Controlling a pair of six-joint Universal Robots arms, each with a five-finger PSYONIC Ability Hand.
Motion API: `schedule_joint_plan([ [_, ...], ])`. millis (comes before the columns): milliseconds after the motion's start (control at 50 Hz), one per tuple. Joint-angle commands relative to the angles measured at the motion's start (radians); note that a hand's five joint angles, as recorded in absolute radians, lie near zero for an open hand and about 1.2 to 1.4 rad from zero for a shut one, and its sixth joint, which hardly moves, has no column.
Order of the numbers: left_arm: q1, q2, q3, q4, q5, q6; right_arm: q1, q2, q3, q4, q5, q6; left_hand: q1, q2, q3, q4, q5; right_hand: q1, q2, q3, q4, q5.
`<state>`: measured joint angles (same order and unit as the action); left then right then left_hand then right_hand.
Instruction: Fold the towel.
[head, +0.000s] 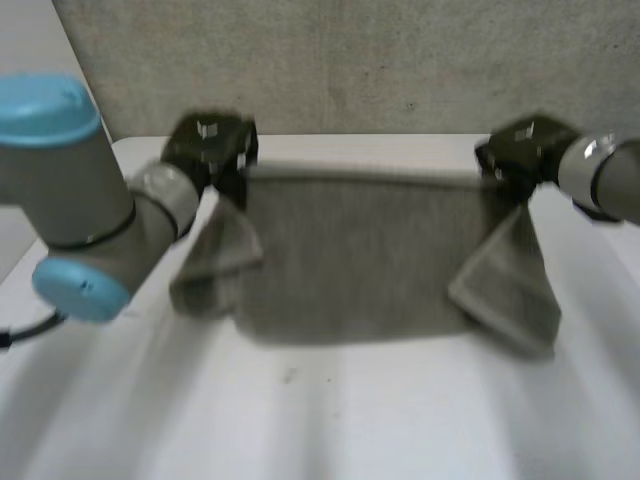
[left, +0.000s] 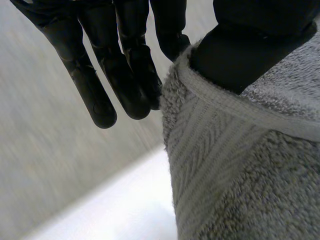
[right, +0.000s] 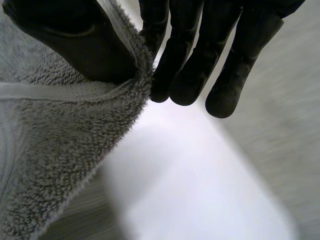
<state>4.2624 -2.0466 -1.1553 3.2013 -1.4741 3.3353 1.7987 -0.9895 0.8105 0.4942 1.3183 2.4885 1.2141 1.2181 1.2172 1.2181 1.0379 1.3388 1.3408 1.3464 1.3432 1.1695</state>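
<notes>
You had the left hand (head: 210, 150) at 10 o'clock and right hand (head: 520, 152) at 2 each pinching a towel (head: 360, 255) corner, long axis 9 to 3, rest hanging toward 6 over the table (head: 330, 420)

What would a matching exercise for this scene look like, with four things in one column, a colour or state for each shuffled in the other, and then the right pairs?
Column one:
1. towel
2. table
3. left hand
4. cap on the left arm

Column two:
A. light blue
B. black, pinching a towel corner
C. white
D. grey, held by two corners

Pairs: 1-D, 2-C, 3-B, 4-A.
</notes>
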Motion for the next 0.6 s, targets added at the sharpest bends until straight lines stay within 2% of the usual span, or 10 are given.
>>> schedule_joint_plan([
  [20,-0.001,0.046,0.220,0.173,-0.018,-0.003,0.021,-0.054,-0.140,-0.309,0.058,0.015,0.182,0.178,0.179,0.178,0.184,0.057,0.056,0.050,0.053,0.052],
  [60,0.002,0.104,0.220,0.276,-0.050,-0.002,0.024,-0.138,-0.113,-0.438,0.052,0.024,0.182,0.178,0.179,0.178,0.184,0.057,0.056,0.050,0.053,0.052],
  [120,0.005,0.144,0.178,0.336,-0.077,-0.002,0.024,-0.190,-0.062,-0.489,0.042,0.027,0.182,0.178,0.179,0.178,0.184,0.057,0.056,0.050,0.053,0.052],
  [180,0.008,0.155,0.135,0.341,-0.080,0.000,0.024,-0.204,-0.034,-0.473,0.019,0.027,0.182,0.178,0.179,0.178,0.184,0.057,0.056,0.050,0.053,0.052],
  [220,0.019,0.187,-0.008,0.328,-0.075,0.003,0.021,-0.206,0.037,-0.384,-0.060,0.020,0.182,0.178,0.179,0.178,0.184,0.057,0.056,0.050,0.053,0.052],
  [260,0.025,0.212,-0.093,0.322,-0.074,0.004,0.019,-0.206,0.085,-0.331,-0.100,0.010,0.182,0.178,0.179,0.178,0.184,0.057,0.056,0.050,0.053,0.052],
  [320,0.037,0.249,-0.278,0.327,-0.068,0.006,0.015,-0.196,0.195,-0.246,-0.155,-0.026,0.182,0.178,0.179,0.178,0.184,0.057,0.056,0.050,0.053,0.052],
  [420,0.059,0.256,-0.502,0.341,-0.055,0.006,0.011,-0.166,0.399,-0.214,-0.168,-0.153,0.182,0.178,0.179,0.178,0.184,0.057,0.056,0.050,0.053,0.052],
  [500,0.062,0.223,-0.638,0.380,-0.020,0.009,0.013,-0.097,0.554,-0.255,-0.171,-0.224,0.182,0.178,0.179,0.178,0.184,0.057,0.056,0.050,0.053,0.052],
  [600,0.063,0.148,-0.682,0.408,-0.012,0.024,0.011,-0.011,0.639,-0.354,-0.165,-0.203,0.182,0.178,0.179,0.178,0.184,0.057,0.056,0.050,0.053,0.052],
])
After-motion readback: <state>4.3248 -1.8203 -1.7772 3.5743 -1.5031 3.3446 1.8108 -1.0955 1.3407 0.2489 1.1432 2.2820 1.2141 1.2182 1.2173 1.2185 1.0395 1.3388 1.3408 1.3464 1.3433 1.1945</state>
